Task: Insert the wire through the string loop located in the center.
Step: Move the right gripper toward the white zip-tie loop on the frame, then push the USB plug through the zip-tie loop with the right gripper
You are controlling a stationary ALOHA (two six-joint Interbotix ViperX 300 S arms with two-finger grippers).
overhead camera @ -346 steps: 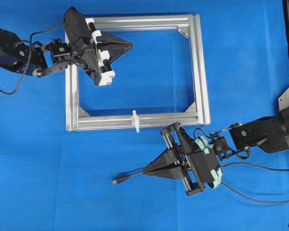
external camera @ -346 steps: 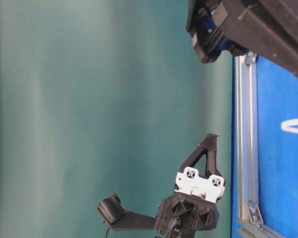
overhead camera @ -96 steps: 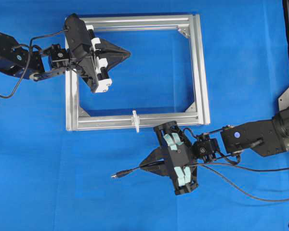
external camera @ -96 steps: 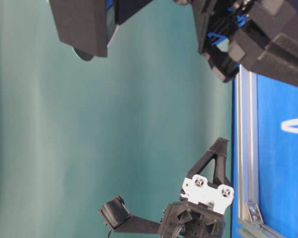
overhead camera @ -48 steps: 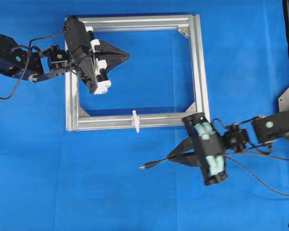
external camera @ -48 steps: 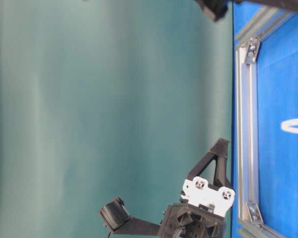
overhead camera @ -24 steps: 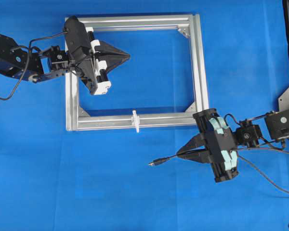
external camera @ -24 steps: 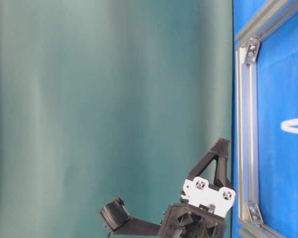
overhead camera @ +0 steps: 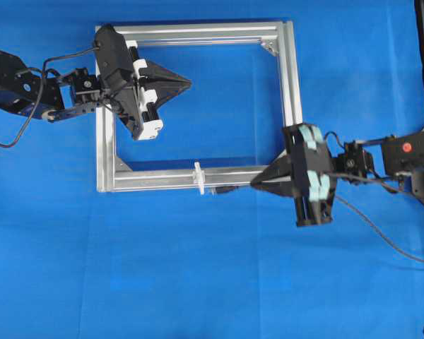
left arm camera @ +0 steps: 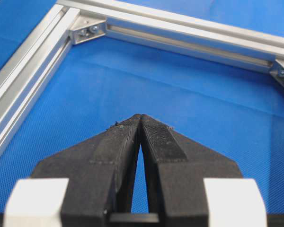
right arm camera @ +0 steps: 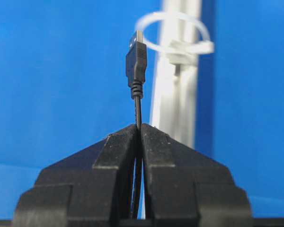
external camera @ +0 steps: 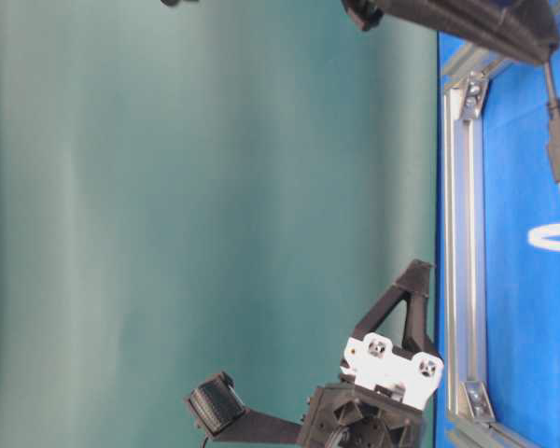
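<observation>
Right hand [right arm camera: 138, 126] pinches the wire [right arm camera: 136, 61], its plug just short of the string loop [right arm camera: 173, 29]; left hand [left arm camera: 141, 117] closed, holding nothing.

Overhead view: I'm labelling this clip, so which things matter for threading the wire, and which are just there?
In the job:
- wire, clamped in the right gripper
- string loop

Just there:
- aluminium frame carrying the loop
- left gripper, shut on nothing
- blue cloth
</observation>
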